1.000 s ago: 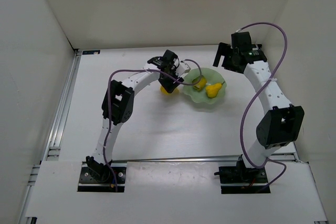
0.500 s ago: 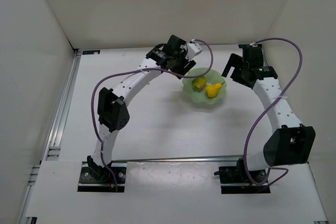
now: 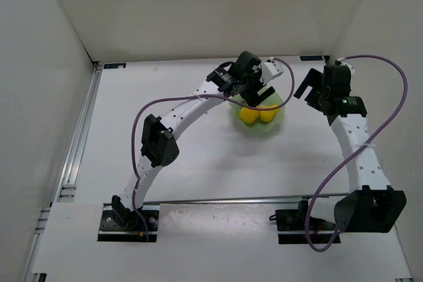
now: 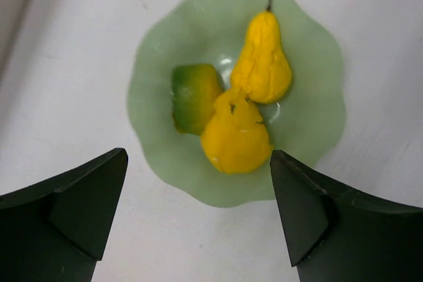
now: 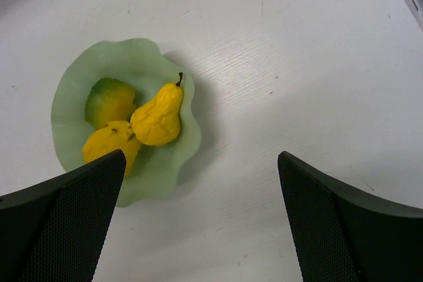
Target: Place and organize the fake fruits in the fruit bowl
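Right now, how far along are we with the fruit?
Done: the pear, lemon and green fruit all lie in the bowl, clustered near its middle. In hand: nothing. The left gripper hovers open above the bowl, and the right gripper is open and empty off to the bowl's right. Left: probably just pulling both arms back, unless you want the fruits rearranged.

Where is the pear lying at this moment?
In the left wrist view the pear lies inside the green bowl, toward its right side, stem pointing at the top rim, its wide end against the lemon.
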Robot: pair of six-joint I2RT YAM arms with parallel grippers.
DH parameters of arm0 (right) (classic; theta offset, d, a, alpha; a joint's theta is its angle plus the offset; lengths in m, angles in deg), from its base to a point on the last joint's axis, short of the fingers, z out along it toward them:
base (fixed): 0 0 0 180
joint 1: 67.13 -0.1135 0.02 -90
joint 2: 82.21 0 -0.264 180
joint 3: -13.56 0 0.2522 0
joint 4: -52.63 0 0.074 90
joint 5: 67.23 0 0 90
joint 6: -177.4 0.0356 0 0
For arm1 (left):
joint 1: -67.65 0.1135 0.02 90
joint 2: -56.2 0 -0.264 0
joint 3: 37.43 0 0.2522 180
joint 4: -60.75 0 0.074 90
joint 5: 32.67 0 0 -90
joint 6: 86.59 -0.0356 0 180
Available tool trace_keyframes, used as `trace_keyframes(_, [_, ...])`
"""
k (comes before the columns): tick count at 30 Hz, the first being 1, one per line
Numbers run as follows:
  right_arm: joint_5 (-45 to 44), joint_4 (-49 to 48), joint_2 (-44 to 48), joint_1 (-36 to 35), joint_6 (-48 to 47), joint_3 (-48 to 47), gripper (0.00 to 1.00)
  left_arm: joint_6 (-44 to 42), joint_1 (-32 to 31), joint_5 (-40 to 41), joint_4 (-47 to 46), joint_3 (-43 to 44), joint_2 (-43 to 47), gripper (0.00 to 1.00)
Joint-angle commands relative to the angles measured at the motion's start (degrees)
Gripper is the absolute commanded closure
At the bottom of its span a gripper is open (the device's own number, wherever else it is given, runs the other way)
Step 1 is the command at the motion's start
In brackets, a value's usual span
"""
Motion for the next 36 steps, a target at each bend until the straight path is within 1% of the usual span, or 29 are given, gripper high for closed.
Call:
trace_keyframes(1, [-0.9,0.4,2.6,0.0,0.5,0.7,0.0,-1.1,0.1,4.7,-2.9,5.3,7.1,0.0])
trace_keyframes(3, [-0.4,0.4,4.4,0.0,0.5,2.3,0.0,-1.8,0.1,8.2,-2.9,3.7,11.2,0.0])
trace_keyframes(4, [-0.4,0.4,5.0,0.0,1.1,3.1,0.0,-2.5,0.1,11.9,-2.9,-0.3,12.9,0.0])
trace_keyframes(6, [0.2,0.9,7.0,0.0,1.1,5.1,0.0,-3.2,0.9,15.5,-2.9,-5.6,18.3,0.0])
trace_keyframes(7, [0.2,0.9,7.8,0.0,1.6,5.8,0.0,-2.4,1.6,18.0,-2.9,-11.7,20.3,0.0])
trace_keyframes(8, [0.9,1.5,8.4,0.0,1.6,6.5,0.0,-1.5,2.6,18.6,-2.9,-14.9,22.4,0.0])
trace_keyframes(9, [1.5,1.5,9.5,0.0,1.6,7.2,0.0,-0.3,3.9,19.3,-2.9,-18.1,26.8,0.0])
trace_keyframes(10, [1.5,2.7,9.5,0.0,1.6,8.4,0.0,1.8,6.9,20.8,-2.9,-24.3,29.1,0.0])
trace_keyframes(11, [2.2,3.2,10.4,0.0,1.6,9.1,0.0,2.6,8.9,21.6,-2.9,-27.5,31.5,0.0])
trace_keyframes(12, [2.2,3.7,11.4,0.0,2.1,9.9,0.0,3.2,10.9,22.5,-2.9,-30.6,36.1,0.0])
trace_keyframes(13, [2.2,4.3,11.9,0.0,2.2,10.7,0.0,3.2,15.5,23.0,-2.9,-33.5,38.6,0.0])
trace_keyframes(14, [2.2,5.0,13.2,0.0,2.2,12.4,0.0,3.8,18.2,23.0,-2.3,-39.1,41.0,0.0])
trace_keyframes(15, [2.7,5.0,13.9,0.0,2.7,13.3,0.0,3.8,21.1,22.5,-1.3,-41.5,45.5,0.0])
trace_keyframes(16, [3.2,5.0,14.7,0.0,2.7,14.3,0.0,3.8,27.1,21.2,-0.2,-43.5,47.7,0.0])
trace_keyframes(18, [3.8,5.5,16.9,0.0,3.3,16.6,0.0,2.1,33.1,16.5,1.9,-49.2,51.9,0.0])
trace_keyframes(19, [3.8,5.5,17.4,0.0,3.8,17.2,0.0,1.3,38.3,15.4,2.9,-51.4,55.9,0.0])
trace_keyframes(20, [4.5,5.5,18.0,0.0,3.8,17.2,0.0,-0.7,40.5,14.5,2.9,-55.9,57.9,0.0])
trace_keyframes(22, [5.2,6.0,18.7,0.0,5.0,17.8,0.0,-1.3,44.3,14.5,3.5,-61.3,63.5,0.0])
trace_keyframes(23, [6.1,6.0,18.7,0.0,5.8,17.8,0.0,-1.3,47.4,15.0,3.5,-66.7,65.3,0.0])
trace_keyframes(26, [6.7,7.2,19.2,0.0,7.4,17.8,0.0,-1.3,51.0,14.3,3.5,-75.0,71.8,0.0])
trace_keyframes(27, [7.4,7.3,19.2,0.0,8.2,17.8,0.0,-1.3,52.4,13.7,4.2,-80.3,73.1,0.0])
trace_keyframes(30, [7.4,8.5,19.8,0.0,8.7,17.2,0.0,0.4,54.0,13.7,4.2,-88.0,78.1,0.0])
trace_keyframes(33, [7.4,9.5,21.1,0.0,8.7,17.2,0.0,2.0,54.7,12.0,4.2,-91.7,82.1,0.0])
trace_keyframes(36, [6.8,10.2,21.7,0.0,8.7,17.8,0.0,4.1,54.7,11.3,4.2,-92.2,84.2,0.0])
